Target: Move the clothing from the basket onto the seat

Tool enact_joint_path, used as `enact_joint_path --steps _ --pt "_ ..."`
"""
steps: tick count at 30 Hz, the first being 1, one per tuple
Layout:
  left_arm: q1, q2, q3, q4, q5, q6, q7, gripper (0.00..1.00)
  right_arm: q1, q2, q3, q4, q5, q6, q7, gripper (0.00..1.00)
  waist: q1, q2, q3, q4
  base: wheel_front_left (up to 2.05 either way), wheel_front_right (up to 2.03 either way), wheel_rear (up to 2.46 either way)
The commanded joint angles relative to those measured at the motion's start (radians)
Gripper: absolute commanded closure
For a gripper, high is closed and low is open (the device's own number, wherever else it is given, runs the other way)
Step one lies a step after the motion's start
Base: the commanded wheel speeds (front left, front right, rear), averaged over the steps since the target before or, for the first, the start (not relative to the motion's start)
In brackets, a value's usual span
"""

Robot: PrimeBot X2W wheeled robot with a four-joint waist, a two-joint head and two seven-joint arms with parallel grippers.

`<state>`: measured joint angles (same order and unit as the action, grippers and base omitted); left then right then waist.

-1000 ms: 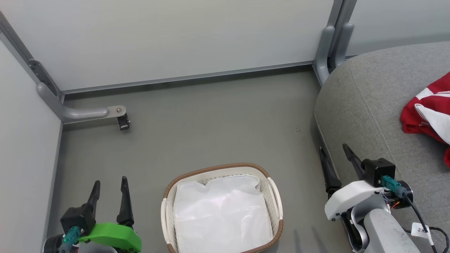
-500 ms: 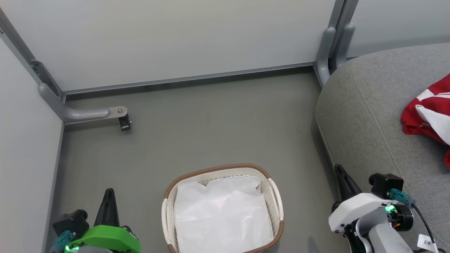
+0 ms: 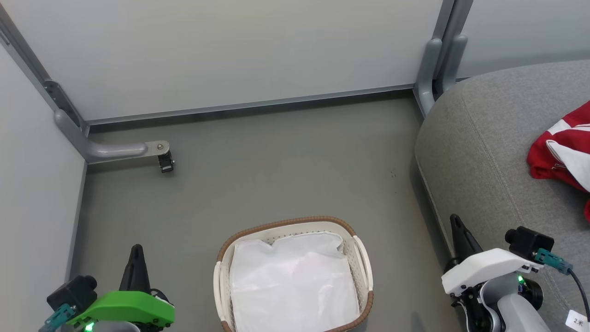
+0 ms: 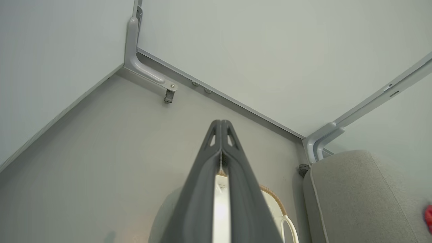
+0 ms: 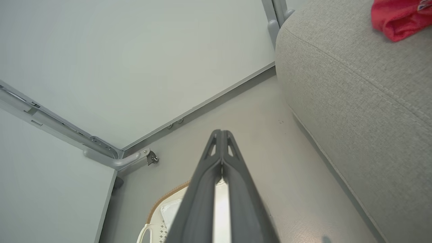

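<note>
The red clothing (image 3: 563,147) with white trim lies on the grey seat (image 3: 484,147) at the right edge; a red fold of the clothing (image 5: 398,17) shows on the seat (image 5: 354,84) in the right wrist view. The white basket (image 3: 362,258) with a brown rim stands on the floor at bottom centre, holding just its white liner (image 3: 292,281). My left gripper (image 3: 136,251) is shut and empty at the lower left, left of the basket. At the lower right, my right gripper (image 3: 456,221) is shut and empty beside the seat's front edge. Both wrist views show fingertips pressed together (image 4: 221,123) (image 5: 221,132).
Pale partition walls (image 3: 230,50) close off the back and left. A grey bracket foot (image 3: 159,150) sticks out onto the floor at the left, and a grey post (image 3: 435,60) stands by the seat's far corner. Grey floor (image 3: 276,161) lies between the basket and the walls.
Both grippers have gone from open to shut with nothing in them and have drawn back toward the bottom of the head view. The camera has shifted slightly.
</note>
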<state>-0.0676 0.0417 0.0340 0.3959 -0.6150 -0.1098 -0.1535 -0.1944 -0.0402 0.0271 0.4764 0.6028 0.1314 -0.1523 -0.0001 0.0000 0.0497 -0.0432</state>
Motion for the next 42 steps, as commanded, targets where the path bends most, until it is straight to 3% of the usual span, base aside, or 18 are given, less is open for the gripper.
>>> enact_joint_path --steps 1,42 --pt "-0.015 0.004 0.008 -0.019 -0.039 -0.004 0.008 1.0 -0.005 -0.005 -0.009 -0.025 0.042 0.0 0.009 1.0 0.0001 0.0 -0.001 0.001 0.0 0.0 0.0" --pt "-0.035 0.008 0.047 -0.09 -0.535 -0.014 0.143 1.0 0.043 -0.009 -0.078 -0.135 0.542 -0.001 0.143 1.0 0.0001 0.0 -0.019 0.018 0.0 0.0 0.0"
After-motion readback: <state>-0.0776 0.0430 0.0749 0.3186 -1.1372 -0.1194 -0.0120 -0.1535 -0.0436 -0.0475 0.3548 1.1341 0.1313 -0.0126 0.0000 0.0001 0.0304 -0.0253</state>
